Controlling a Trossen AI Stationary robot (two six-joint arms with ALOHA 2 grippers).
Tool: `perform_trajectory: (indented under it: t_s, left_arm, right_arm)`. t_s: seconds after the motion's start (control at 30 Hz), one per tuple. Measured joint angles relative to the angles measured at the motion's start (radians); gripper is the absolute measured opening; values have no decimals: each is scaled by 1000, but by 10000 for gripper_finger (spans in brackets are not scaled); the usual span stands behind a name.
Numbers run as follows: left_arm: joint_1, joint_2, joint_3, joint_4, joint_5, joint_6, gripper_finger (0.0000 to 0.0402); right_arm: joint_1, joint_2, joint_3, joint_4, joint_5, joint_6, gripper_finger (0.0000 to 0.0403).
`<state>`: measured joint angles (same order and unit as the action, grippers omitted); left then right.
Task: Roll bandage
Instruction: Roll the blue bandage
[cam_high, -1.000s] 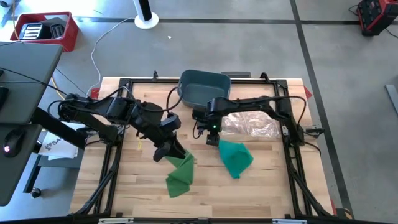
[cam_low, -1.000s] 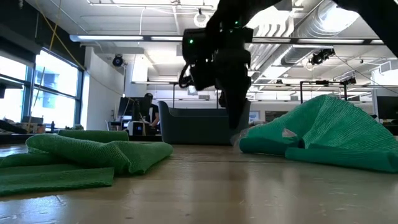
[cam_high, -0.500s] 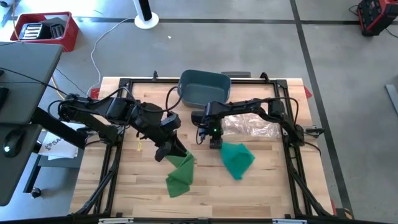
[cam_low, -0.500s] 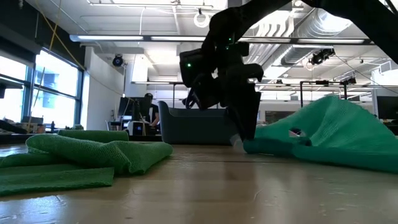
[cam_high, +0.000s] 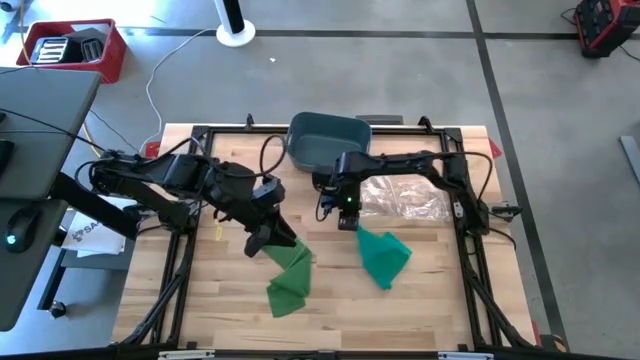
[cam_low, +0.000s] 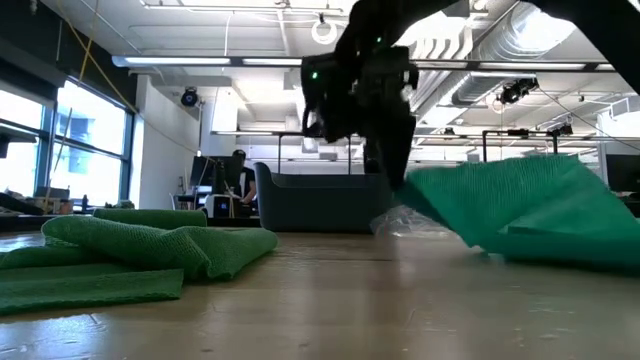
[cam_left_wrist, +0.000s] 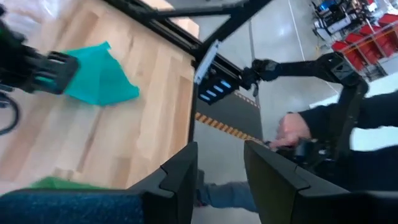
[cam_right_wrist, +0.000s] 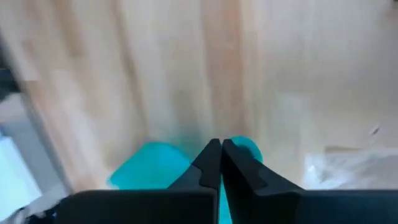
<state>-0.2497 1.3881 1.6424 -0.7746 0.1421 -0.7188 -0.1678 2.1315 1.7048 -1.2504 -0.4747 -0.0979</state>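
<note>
Two green bandages lie on the wooden table. The left bandage (cam_high: 290, 275) rests flat in loose folds (cam_low: 130, 250). My left gripper (cam_high: 262, 240) is held high above the table, and in the left wrist view (cam_left_wrist: 219, 149) its fingers are apart with nothing between the tips. The right bandage (cam_high: 382, 255) slopes down from my right gripper (cam_high: 347, 223), which is shut on its far left corner. Its lower part (cam_low: 560, 240) rests on the table. My right gripper pinches the right bandage's far left corner (cam_right_wrist: 241, 147) between its two fingers, coming from above and pointing down. That corner (cam_low: 415, 185) is lifted off the table. The cloth runs down from it, fairly straight, to the part lying on the table. My left gripper is well clear of the left bandage.
A dark grey bin (cam_high: 330, 140) stands at the table's far edge. A clear plastic bag (cam_high: 405, 200) lies just right of my right gripper. Black frame rails (cam_high: 470, 250) run along the table's sides. A person (cam_left_wrist: 323, 143) shows beyond the table.
My right gripper has dropped onto the right bandage's far left corner, shut on it and risen a little. That corner is now lifted clear and the cloth is drawn out flatter, while its near right part stays on the table.
</note>
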Motion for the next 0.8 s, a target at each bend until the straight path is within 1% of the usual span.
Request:
perform_trajectory:
  t_s: [0.07, 0.13, 0.2, 0.27, 0.37, 0.43, 0.5, 0.53, 0.63, 0.73, 0.8]
  left_arm:
    - [0, -8, 0, 0, -23, 17, 123]
    - [0, -16, 0, 1, -49, 30, 123]
    - [0, -22, 0, 0, -74, 35, 123]
    - [0, -26, 0, -7, -82, 35, 123]
    - [-6, -26, 0, -17, -85, 34, 123]
    - [-12, -26, 0, -22, -91, 34, 123]
    - [-20, -30, 0, -29, -122, 30, 123]
    - [-26, -37, 0, -37, -156, 16, 122]
    - [-55, -84, 0, -44, -309, -7, 118]
    - [-78, -141, 0, -35, -449, 16, 114]
    - [-91, -170, 0, -36, -515, 40, 113]
  right_arm:
    - [-6, -16, 0, -30, -25, -6, 1]
    - [-7, -18, 0, -89, -14, -7, 1]
    - [-7, -18, -1, -160, 50, -16, 0]
    - [-2, -28, -1, -188, 120, -7, 0]
    - [6, -78, -2, -138, 121, -5, 0]
    - [10, -134, -1, -77, 114, 25, 0]
    - [10, -196, -1, -4, 116, 75, 0]
    - [10, -231, -1, 42, 118, 96, 0]
    - [9, -351, -1, 154, 129, 141, 0]
    - [9, -460, -1, 244, 136, 150, 0]
    - [9, -513, -1, 265, 150, 151, 0]
